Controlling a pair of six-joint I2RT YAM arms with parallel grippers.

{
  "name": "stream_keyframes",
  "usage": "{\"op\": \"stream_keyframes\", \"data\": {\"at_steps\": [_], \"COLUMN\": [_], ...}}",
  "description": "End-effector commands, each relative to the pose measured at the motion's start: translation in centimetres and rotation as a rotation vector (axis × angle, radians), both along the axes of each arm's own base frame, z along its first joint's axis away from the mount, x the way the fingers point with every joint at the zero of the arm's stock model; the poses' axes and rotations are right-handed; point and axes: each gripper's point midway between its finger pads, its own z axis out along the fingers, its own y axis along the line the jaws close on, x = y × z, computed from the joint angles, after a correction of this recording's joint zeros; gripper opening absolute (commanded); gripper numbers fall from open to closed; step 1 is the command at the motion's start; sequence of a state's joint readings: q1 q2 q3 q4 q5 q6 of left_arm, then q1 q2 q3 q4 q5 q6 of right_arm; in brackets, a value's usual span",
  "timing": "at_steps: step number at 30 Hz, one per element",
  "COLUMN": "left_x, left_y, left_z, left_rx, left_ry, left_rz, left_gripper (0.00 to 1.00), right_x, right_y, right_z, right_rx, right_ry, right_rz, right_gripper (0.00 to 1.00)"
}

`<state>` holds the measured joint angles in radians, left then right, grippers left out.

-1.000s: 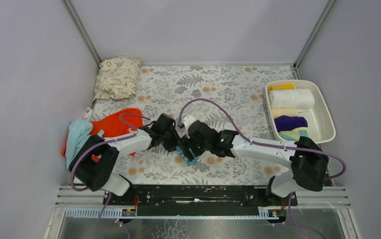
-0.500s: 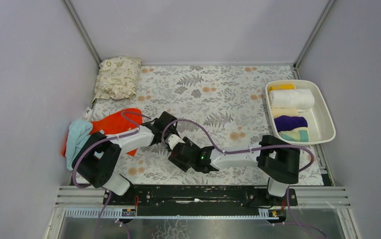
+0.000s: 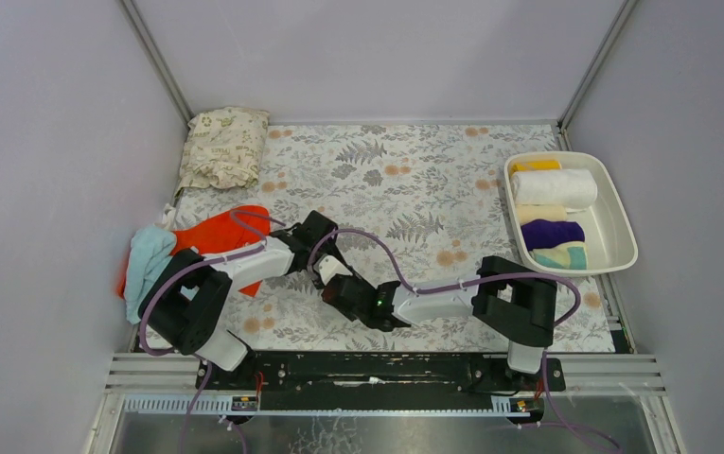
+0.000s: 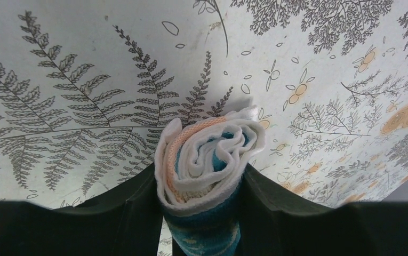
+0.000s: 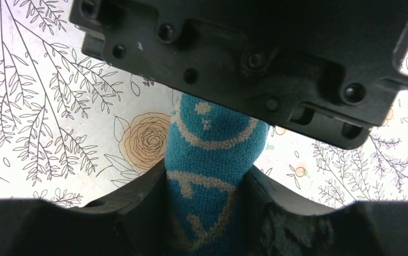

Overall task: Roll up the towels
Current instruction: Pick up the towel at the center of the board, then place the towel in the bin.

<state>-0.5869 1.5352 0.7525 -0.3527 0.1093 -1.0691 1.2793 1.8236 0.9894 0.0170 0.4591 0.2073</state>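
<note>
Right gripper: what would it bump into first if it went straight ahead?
Probably the left gripper, its black body right ahead, just past the teal towel between the right gripper fingers.

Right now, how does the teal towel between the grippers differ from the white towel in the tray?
The teal towel has a printed pattern; the white towel is plain. The teal towel is clamped by the left gripper and the right gripper; the white towel lies free in the tray. Both are rolled.
</note>
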Motion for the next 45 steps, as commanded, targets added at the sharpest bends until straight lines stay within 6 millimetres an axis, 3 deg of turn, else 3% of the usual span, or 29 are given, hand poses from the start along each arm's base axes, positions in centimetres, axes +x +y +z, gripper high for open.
{"op": "stream_keyframes", "data": {"at_steps": [1,4,11,16,20,25,29,35,39,42,45], "left_x": [-1.4,-0.5,3.5,7.9,10.4,11.7,11.3,10.1,9.8,9.4,9.0], "left_y": [1.6,1.4,2.0,5.7,9.3,13.0,14.1,15.5,15.0,14.2,13.9], "left_z": [-1.1,0.0,3.9,8.1,12.1,17.1,19.8,21.4,21.0,21.4,21.9], "left_rx": [0.094,0.086,0.052,0.049,0.055,0.154,0.205,0.271,0.276,0.314,0.348], "left_ry": [0.054,0.008,-0.114,-0.22,-0.319,-0.478,-0.594,-0.679,-0.662,-0.674,-0.694], "left_rz": [-0.004,-0.003,0.007,0.045,0.067,0.052,0.024,0.03,0.006,-0.02,-0.026], "left_gripper": [0.49,0.57,0.77,0.83,0.85,0.9,0.94,0.98,1.0,1.0,1.0], "right_x": [-2.9,-3.1,-2.9,-1.5,1.4,5.5,8.4,11.2,12.9,13.9,14.8], "right_y": [-3.8,-4.6,-5.2,-6.2,-8.6,-14.2,-20.8,-31.0,-37.4,-43.0,-46.7], "right_z": [-5.9,-5.1,-1.4,2.1,5.5,10.6,14.8,20.5,22.1,22.6,22.9], "right_rx": [-0.128,-0.114,-0.042,0.001,-0.001,-0.036,-0.151,-0.355,-0.444,-0.431,-0.417], "right_ry": [0.176,0.179,0.161,0.126,0.07,-0.006,-0.137,-0.303,-0.337,-0.351,-0.374], "right_rz": [-0.019,-0.024,-0.031,-0.063,-0.136,-0.28,-0.431,-0.669,-0.777,-0.891,-0.915], "right_gripper": [0.45,0.3,0.25,0.2,0.16,0.1,0.08,0.1,0.08,0.01,0.0]}}
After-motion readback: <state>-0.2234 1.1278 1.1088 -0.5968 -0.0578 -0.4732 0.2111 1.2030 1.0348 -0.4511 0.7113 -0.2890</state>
